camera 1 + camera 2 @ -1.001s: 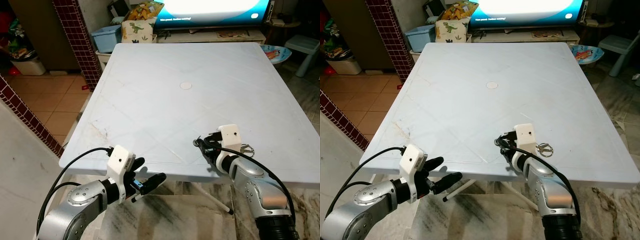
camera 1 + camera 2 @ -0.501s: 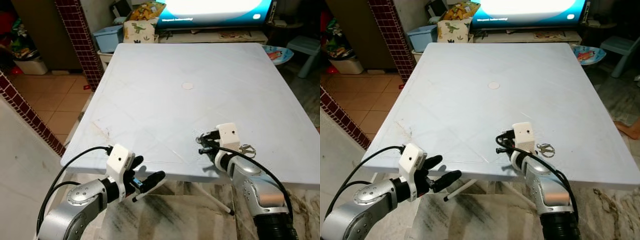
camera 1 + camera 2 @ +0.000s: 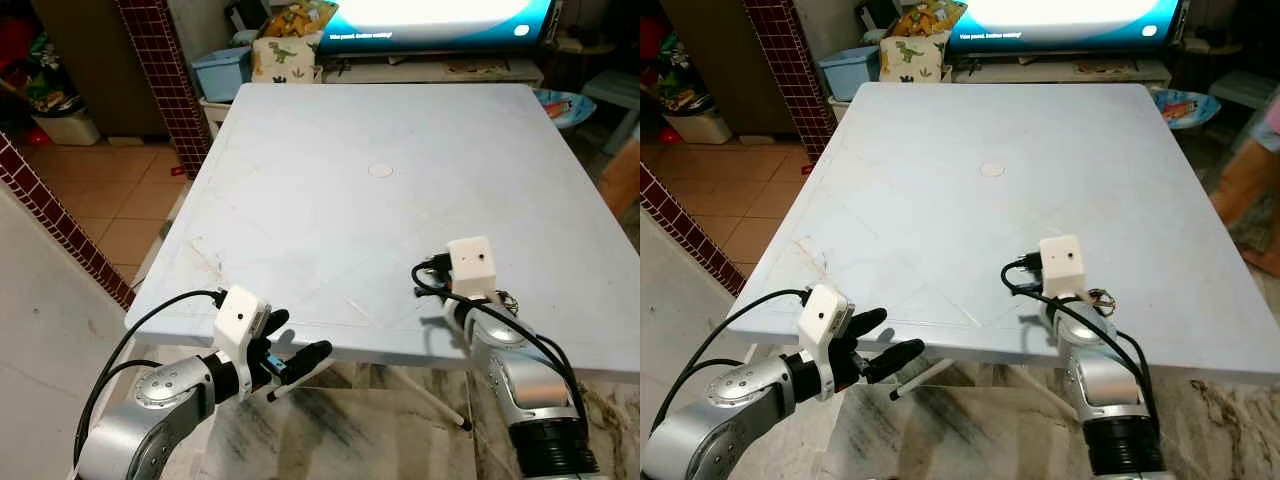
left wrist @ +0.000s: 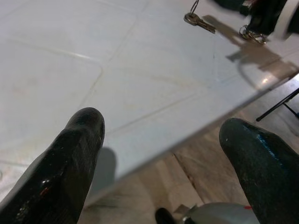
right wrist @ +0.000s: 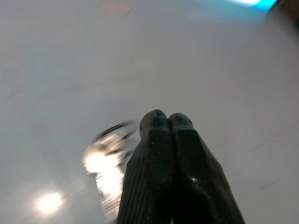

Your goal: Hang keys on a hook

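Note:
A small bunch of keys [image 3: 1102, 298] lies on the white table [image 3: 330, 200] near its front right edge. My right gripper [image 5: 167, 120] is shut on another key ring, pointing nearly level over the table. The blurred keys [image 5: 110, 154] hang from the fingertips. Its white wrist box [image 3: 470, 263] stands just left of the keys on the table. My left gripper [image 3: 298, 340] hangs open at the table's front edge, holding nothing. In the left wrist view the keys [image 4: 198, 19] lie far off across the tabletop.
A small white disc [image 3: 380, 170] sits mid-table. Behind the table are a lit screen [image 3: 430, 15], a blue bin [image 3: 222, 72] and a dinosaur bag [image 3: 280, 55]. A brick pillar [image 3: 160, 70] stands at far left. A person's limb [image 3: 1245, 175] shows at the right edge.
My right wrist has swung up and to the right, so the fingers now point nearly level over the table. A person's limb has come in at the right edge. The left arm has stayed put.

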{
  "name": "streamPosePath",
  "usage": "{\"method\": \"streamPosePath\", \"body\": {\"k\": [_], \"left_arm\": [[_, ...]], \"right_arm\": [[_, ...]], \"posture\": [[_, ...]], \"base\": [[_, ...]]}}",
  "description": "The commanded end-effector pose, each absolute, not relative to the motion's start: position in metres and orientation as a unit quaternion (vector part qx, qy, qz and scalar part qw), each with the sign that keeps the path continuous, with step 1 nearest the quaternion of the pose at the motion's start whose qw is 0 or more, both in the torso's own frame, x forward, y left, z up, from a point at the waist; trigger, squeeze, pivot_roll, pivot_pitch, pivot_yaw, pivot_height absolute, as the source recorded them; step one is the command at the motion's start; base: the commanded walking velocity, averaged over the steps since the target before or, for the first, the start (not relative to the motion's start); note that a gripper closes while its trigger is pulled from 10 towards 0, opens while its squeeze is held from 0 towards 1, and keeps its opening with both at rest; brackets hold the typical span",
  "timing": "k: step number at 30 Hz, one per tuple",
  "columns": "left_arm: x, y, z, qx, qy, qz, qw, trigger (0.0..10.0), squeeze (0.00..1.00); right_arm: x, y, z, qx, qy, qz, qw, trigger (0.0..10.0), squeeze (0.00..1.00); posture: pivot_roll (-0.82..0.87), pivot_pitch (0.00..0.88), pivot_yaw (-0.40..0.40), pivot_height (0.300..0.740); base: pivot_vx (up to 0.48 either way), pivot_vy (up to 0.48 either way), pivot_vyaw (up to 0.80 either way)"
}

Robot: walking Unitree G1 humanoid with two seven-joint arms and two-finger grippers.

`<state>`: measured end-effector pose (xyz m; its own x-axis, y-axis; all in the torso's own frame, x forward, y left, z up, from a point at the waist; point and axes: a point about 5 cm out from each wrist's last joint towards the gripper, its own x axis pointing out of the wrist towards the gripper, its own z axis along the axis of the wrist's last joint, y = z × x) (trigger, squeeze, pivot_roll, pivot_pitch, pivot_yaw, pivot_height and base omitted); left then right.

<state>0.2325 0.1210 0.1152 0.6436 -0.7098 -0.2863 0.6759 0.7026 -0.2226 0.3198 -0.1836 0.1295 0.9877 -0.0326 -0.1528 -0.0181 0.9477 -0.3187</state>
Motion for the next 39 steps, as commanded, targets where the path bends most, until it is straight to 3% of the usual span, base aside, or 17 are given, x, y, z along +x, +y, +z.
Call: {"method": "streamPosePath", "body": {"k": [1, 6, 7, 8, 11, 12, 13, 27, 28, 29, 39], "left_arm": [[0.235, 0.125, 0.116, -0.040, 0.174, -0.370, 0.912, 10.0, 0.00], [0.236, 0.125, 0.116, -0.041, 0.173, -0.369, 0.912, 10.0, 0.00], [0.236, 0.125, 0.116, -0.040, 0.173, -0.369, 0.912, 10.0, 0.00], [0.236, 0.125, 0.116, -0.040, 0.172, -0.369, 0.913, 10.0, 0.00], [0.237, 0.125, 0.116, -0.039, 0.171, -0.368, 0.913, 10.0, 0.00], [0.237, 0.125, 0.116, -0.038, 0.170, -0.367, 0.914, 10.0, 0.00], [0.237, 0.125, 0.116, -0.038, 0.170, -0.368, 0.913, 10.0, 0.00], [0.237, 0.124, 0.115, -0.036, 0.169, -0.372, 0.912, 10.0, 0.00], [0.237, 0.124, 0.115, -0.036, 0.168, -0.372, 0.912, 10.0, 0.00], [0.237, 0.124, 0.115, -0.035, 0.167, -0.372, 0.912, 10.0, 0.00], [0.236, 0.123, 0.116, -0.039, 0.164, -0.375, 0.912, 10.0, 0.00]], "right_arm": [[0.323, -0.179, 0.141, -0.189, 0.041, -0.007, 0.981, 0.0, 0.00], [0.326, -0.176, 0.149, -0.252, -0.001, -0.001, 0.968, 0.0, 0.00], [0.326, -0.175, 0.149, -0.255, -0.004, 0.001, 0.967, 1.8, 0.00], [0.326, -0.174, 0.147, -0.256, -0.007, 0.003, 0.967, 1.2, 0.00], [0.325, -0.172, 0.145, -0.256, -0.009, 0.007, 0.967, 1.4, 0.00], [0.325, -0.172, 0.143, -0.246, 0.002, 0.011, 0.969, 7.0, 0.00], [0.325, -0.172, 0.138, -0.203, 0.025, 0.012, 0.979, 10.0, 0.00], [0.334, -0.150, 0.126, -0.050, 0.090, 0.006, 0.995, 10.0, 0.00], [0.335, -0.149, 0.127, -0.038, 0.088, 0.003, 0.995, 10.0, 0.86], [0.337, -0.147, 0.129, -0.024, 0.087, 0.002, 0.996, 10.0, 1.00], [0.341, -0.139, 0.132, -0.006, 0.092, -0.004, 0.996, 10.0, 1.00]], "posture": [[0.02, 0.088, 0.073, 0.740], [0.02, 0.086, 0.075, 0.740], [0.02, 0.086, 0.075, 0.740], [0.02, 0.086, 0.075, 0.740], [0.02, 0.086, 0.075, 0.740], [0.02, 0.086, 0.075, 0.740], [0.02, 0.086, 0.075, 0.740], [0.02, 0.087, 0.076, 0.740], [0.02, 0.087, 0.076, 0.740], [0.02, 0.087, 0.075, 0.740], [0.02, 0.087, 0.073, 0.740]], "base": [[0.000, 0.000, 0.00], [0.000, 0.000, 0.00], [0.000, 0.000, 0.00], [0.000, 0.000, 0.00], [0.000, 0.000, 0.00], [0.000, 0.000, 0.00], [0.000, 0.000, 0.00], [0.000, 0.000, 0.00], [0.000, 0.000, 0.00], [0.000, 0.000, 0.00], [0.000, 0.000, 0.00]]}}
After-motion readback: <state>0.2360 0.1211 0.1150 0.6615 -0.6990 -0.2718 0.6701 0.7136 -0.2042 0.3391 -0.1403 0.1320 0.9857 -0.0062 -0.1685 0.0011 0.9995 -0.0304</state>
